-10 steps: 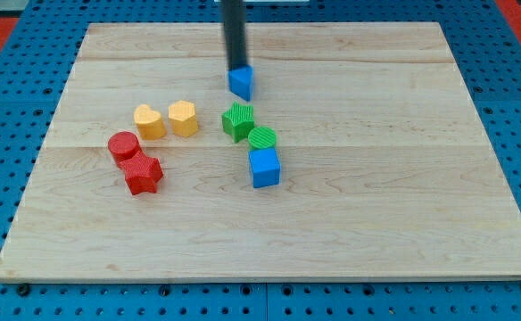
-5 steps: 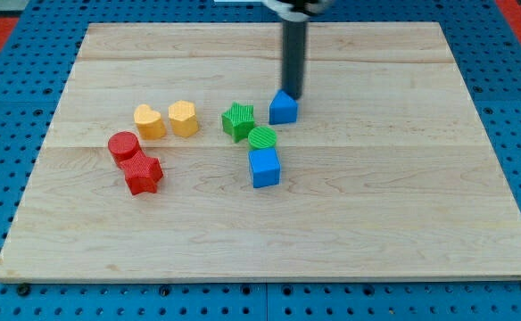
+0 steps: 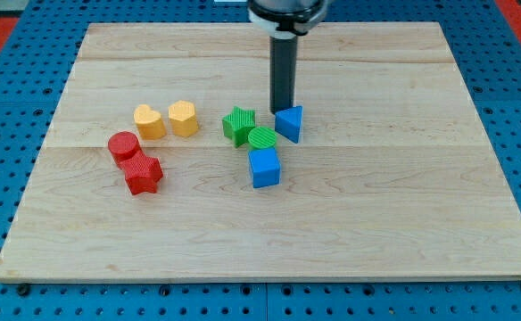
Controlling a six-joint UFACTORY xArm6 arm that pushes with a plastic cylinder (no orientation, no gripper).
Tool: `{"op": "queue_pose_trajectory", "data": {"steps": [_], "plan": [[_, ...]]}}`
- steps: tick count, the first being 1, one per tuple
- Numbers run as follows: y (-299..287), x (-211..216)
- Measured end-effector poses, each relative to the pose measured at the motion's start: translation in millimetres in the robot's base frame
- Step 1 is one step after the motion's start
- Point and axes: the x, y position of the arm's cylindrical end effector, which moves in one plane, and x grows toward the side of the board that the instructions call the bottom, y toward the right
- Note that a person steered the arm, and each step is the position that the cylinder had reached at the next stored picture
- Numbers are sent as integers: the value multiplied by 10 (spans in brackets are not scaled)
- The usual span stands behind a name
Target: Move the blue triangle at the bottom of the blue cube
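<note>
The blue triangle lies near the board's middle, to the upper right of the blue cube. My tip stands at the triangle's upper left edge, touching it or nearly so. A green cylinder sits just above the blue cube, between the cube and the triangle's left side.
A green star is left of the green cylinder. Two yellow blocks sit further left. A red cylinder and a red star lie at lower left. The wooden board rests on a blue pegboard.
My tip has pushed the blue triangle rightward and down the view, from above the green star to beside the green cylinder. The other blocks have stayed put.
</note>
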Motion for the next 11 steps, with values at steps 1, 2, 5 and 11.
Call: {"op": "queue_pose_trajectory", "data": {"steps": [1, 2, 5, 11], "plan": [[205, 320], [405, 909], [1171, 1373], [532, 1344]]}}
